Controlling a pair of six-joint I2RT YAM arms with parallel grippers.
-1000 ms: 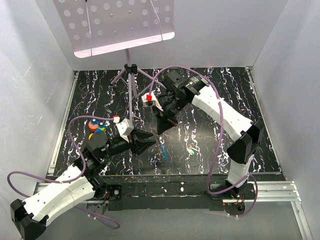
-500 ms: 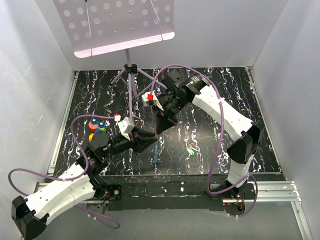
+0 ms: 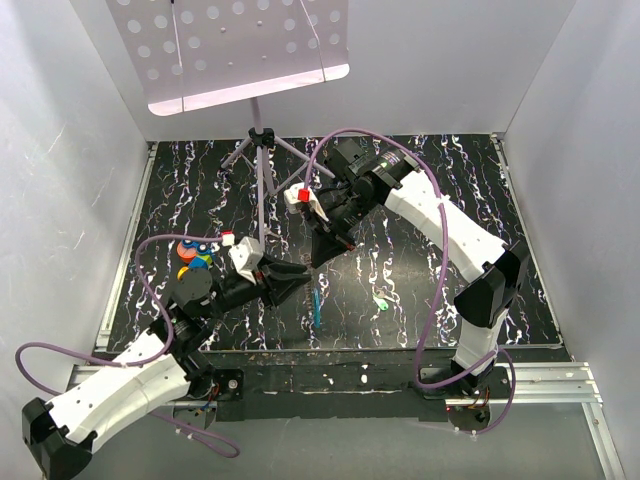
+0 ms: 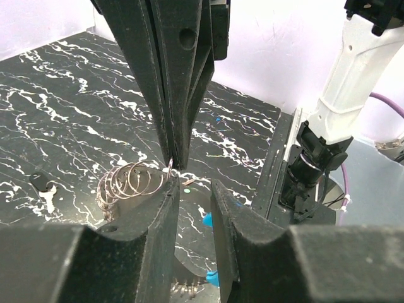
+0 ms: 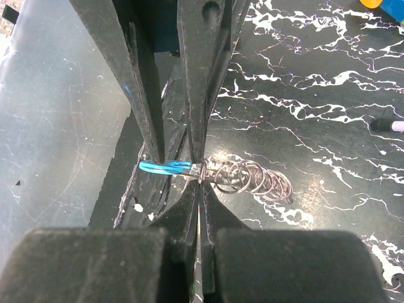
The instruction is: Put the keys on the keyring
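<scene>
The keyring is a stretched coil of thin silvery loops (image 5: 249,178) with a light-blue strip (image 5: 163,166) at one end. My right gripper (image 5: 199,189) is shut on the coil's first loop, next to the strip, and holds it above the table. In the left wrist view the right gripper (image 4: 173,161) comes down from above onto the loops (image 4: 129,183). My left gripper (image 4: 194,189) is open, with bits of the blue strip (image 4: 206,219) showing between its fingers. In the top view both grippers meet mid-table and the strip (image 3: 316,305) shows below them. The green-headed key (image 3: 382,300) lies on the mat to the right.
A purple tripod stand (image 3: 262,140) with a perforated white plate stands at the back. A heap of coloured pieces (image 3: 192,253) lies at the left of the black marbled mat (image 3: 450,200). A small dark-headed item (image 4: 41,184) lies on the mat. White walls enclose three sides.
The blue strip has shifted a little to the left under the grippers. My left gripper has drawn slightly left and stayed open. The right arm has hardly moved.
</scene>
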